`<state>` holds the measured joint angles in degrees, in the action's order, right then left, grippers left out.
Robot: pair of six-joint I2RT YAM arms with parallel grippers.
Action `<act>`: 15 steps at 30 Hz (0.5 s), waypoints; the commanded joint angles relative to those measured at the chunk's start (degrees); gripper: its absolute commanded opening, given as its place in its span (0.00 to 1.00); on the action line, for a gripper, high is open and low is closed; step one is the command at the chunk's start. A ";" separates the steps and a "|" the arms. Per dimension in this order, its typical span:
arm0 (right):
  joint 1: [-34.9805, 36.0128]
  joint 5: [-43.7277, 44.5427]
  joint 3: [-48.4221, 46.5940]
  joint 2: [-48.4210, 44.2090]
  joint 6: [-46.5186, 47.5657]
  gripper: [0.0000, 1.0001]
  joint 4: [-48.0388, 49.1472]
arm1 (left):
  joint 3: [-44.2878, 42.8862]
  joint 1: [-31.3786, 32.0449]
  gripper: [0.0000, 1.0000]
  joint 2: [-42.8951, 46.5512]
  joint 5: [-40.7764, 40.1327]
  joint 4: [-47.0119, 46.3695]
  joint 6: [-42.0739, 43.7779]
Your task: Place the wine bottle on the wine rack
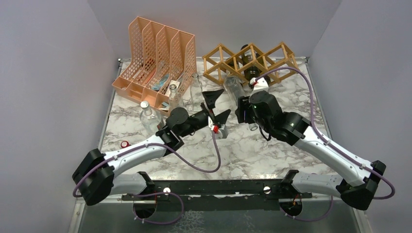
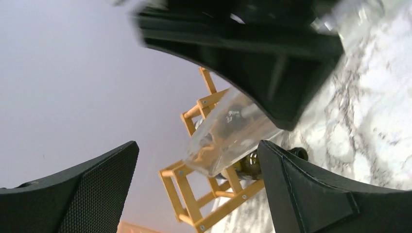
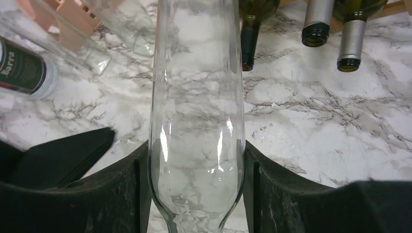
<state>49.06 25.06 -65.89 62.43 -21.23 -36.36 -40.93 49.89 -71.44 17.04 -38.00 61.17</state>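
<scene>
The tan wooden wine rack [image 1: 250,60] stands at the back of the table and holds dark bottles. It also shows in the left wrist view [image 2: 194,194]. My right gripper [image 1: 246,110] is shut on a clear wine bottle [image 1: 234,87], held tilted, its base towards the rack's front left. In the right wrist view the bottle [image 3: 197,97] sits between both fingers [image 3: 121,194] near its shoulder, the gripper [image 3: 197,189] tight on it. My left gripper [image 1: 218,107] is open and empty just left of the bottle. The left wrist view [image 2: 199,189] shows the bottle's base [image 2: 228,136] before the rack.
A peach mesh file organizer [image 1: 155,58] stands at the back left. Three clear bottles [image 1: 150,116] stand in front of it. A red cap [image 1: 124,143] lies at the left. Dark bottle necks [image 3: 316,24] stick out of the rack. A labelled bottle [image 3: 24,73] shows at the left of the right wrist view.
</scene>
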 commanded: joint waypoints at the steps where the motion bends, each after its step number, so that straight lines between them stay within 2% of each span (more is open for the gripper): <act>1: -0.10 6.94 -2.36 2.43 -4.50 0.01 6.13 | 0.54 -0.37 0.99 6.96 -13.78 -3.33 -25.61; 2: -0.10 6.75 -2.23 3.03 -4.90 0.01 6.72 | 0.06 -0.52 0.99 8.14 -19.88 -3.11 -30.62; 4: -0.10 6.15 -1.35 4.11 -5.50 0.01 8.85 | -1.32 -0.83 0.99 10.26 -27.17 -0.74 -36.79; 9: -0.10 4.58 1.47 7.26 -7.62 0.01 16.73 | -3.88 -1.50 0.99 14.31 -39.89 2.31 -44.04; 12: -0.15 4.31 2.15 10.18 -8.98 0.01 21.98 | -4.59 -1.63 0.99 16.20 -45.72 3.04 -48.60; 15: -0.15 5.86 1.10 13.88 -10.28 0.01 24.58 | -5.30 -1.69 0.99 17.85 -47.63 5.16 -51.87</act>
<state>49.01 27.92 -63.75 73.12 -28.49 -22.68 -43.92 48.42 -55.86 -21.41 -35.92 18.33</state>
